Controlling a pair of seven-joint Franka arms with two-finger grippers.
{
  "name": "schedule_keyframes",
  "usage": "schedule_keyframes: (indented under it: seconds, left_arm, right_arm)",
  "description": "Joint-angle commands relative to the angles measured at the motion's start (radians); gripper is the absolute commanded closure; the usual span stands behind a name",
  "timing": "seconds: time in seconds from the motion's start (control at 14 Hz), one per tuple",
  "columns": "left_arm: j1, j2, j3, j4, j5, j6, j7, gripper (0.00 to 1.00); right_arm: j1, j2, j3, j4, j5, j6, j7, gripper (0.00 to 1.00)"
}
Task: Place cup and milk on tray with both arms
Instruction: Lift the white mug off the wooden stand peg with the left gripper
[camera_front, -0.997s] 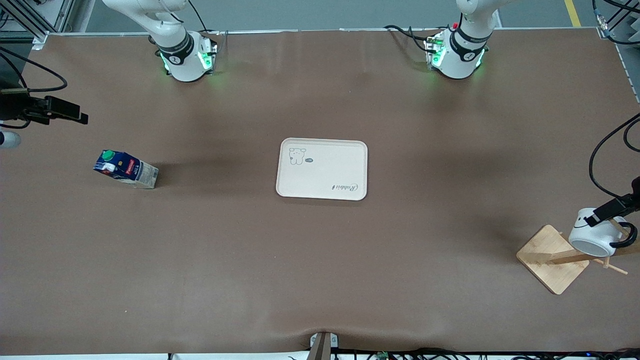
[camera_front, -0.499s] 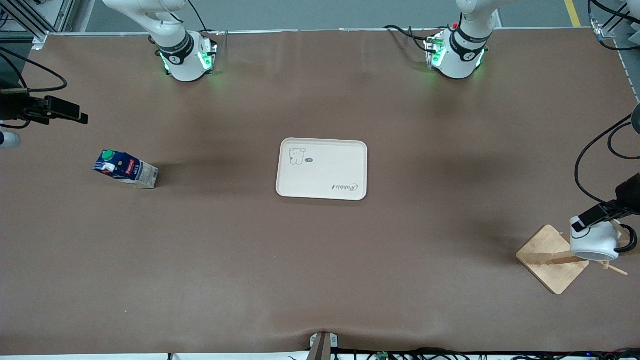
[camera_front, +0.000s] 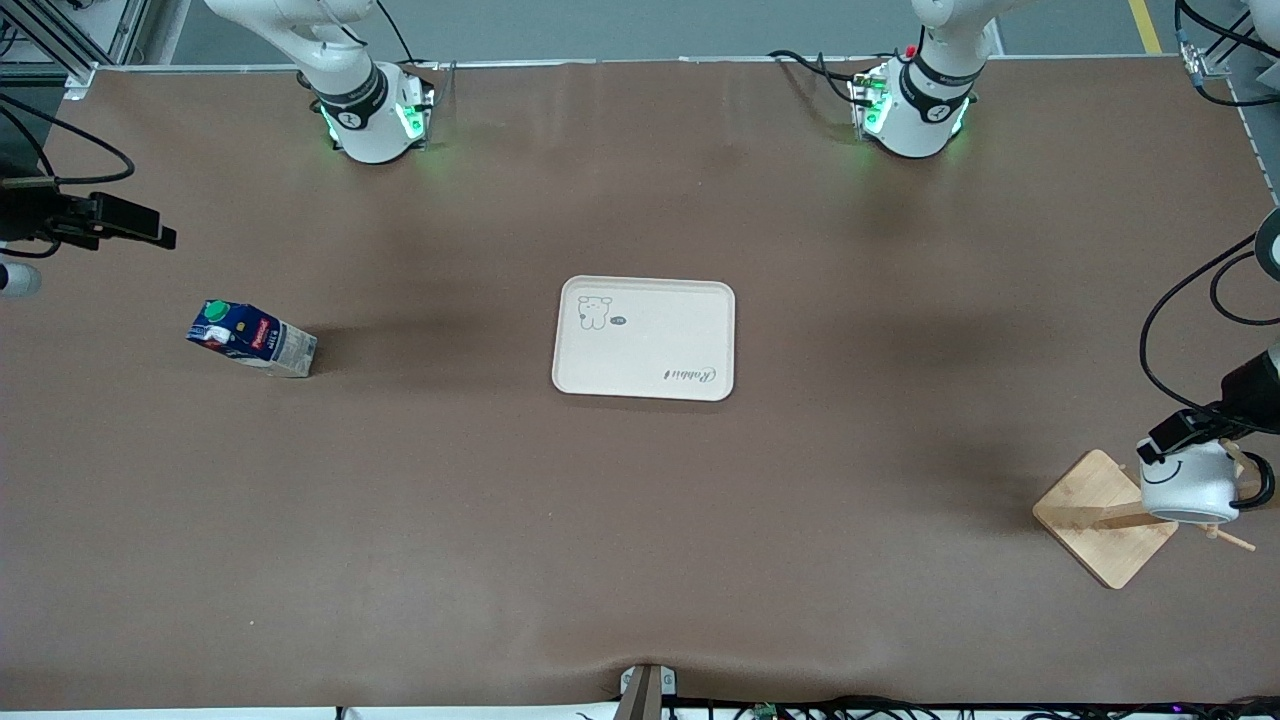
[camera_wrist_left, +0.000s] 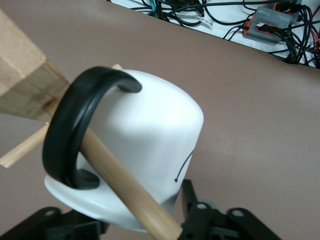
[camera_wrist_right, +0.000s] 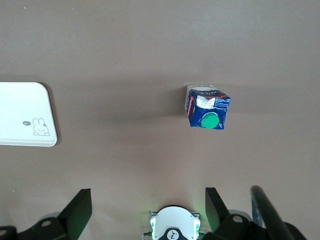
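The cup (camera_front: 1188, 485), a white mug with a black smile, hangs mouth down by its black handle (camera_wrist_left: 65, 130) on a peg (camera_wrist_left: 120, 175) of the wooden rack at the left arm's end of the table. My left gripper (camera_front: 1180, 440) has its jaws on either side of the cup (camera_wrist_left: 150, 130) and is closing on it. The milk (camera_front: 250, 340) stands at the right arm's end, apart from everything. My right gripper (camera_front: 140, 228) hangs open above the table near the milk (camera_wrist_right: 207, 112), holding nothing. The cream tray (camera_front: 645, 340) lies in the middle of the table, bare.
The rack's square wooden base (camera_front: 1100, 520) sits nearer to the front camera than the tray, with its post leaning toward the table's end. Black cables (camera_front: 1180, 320) loop above the table by the left arm. The arms' bases (camera_front: 370, 120) glow green.
My left gripper's jaws have come in on the cup. The cup has swung on its peg from tilted, mouth showing, to nearly mouth down. The right arm has not moved.
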Motion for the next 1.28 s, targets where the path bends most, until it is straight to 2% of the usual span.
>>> schedule_keyframes:
  seconds: [0.0, 0.21, 0.28, 0.36, 0.64, 1.21]
  left_arm:
    - [0.002, -0.003, -0.001, -0.005, -0.007, 0.003, 0.030, 0.62]
    - [0.001, -0.003, -0.001, -0.004, -0.007, 0.003, 0.057, 0.83]
    - [-0.001, -0.003, -0.001, 0.001, -0.005, 0.003, 0.068, 0.95]
    - [-0.003, -0.003, -0.001, 0.004, -0.005, 0.003, 0.079, 1.00]
    - [-0.015, -0.008, -0.002, -0.001, -0.005, -0.003, 0.082, 1.00]
    - [-0.016, -0.044, -0.013, 0.002, -0.005, -0.114, 0.064, 1.00]
  right_arm:
    - [0.000, 0.008, 0.003, 0.006, 0.001, 0.003, 0.011, 0.00]
    - [0.000, 0.010, 0.003, 0.006, 0.001, 0.001, 0.011, 0.00]
    - [-0.003, 0.010, 0.003, 0.006, 0.001, 0.001, 0.011, 0.00]
    - [-0.004, 0.011, 0.003, 0.006, 0.001, 0.001, 0.011, 0.00]
    - [-0.001, 0.013, 0.003, 0.006, 0.001, 0.003, 0.011, 0.00]
    - [-0.006, 0.014, 0.002, 0.006, 0.001, 0.001, 0.011, 0.00]
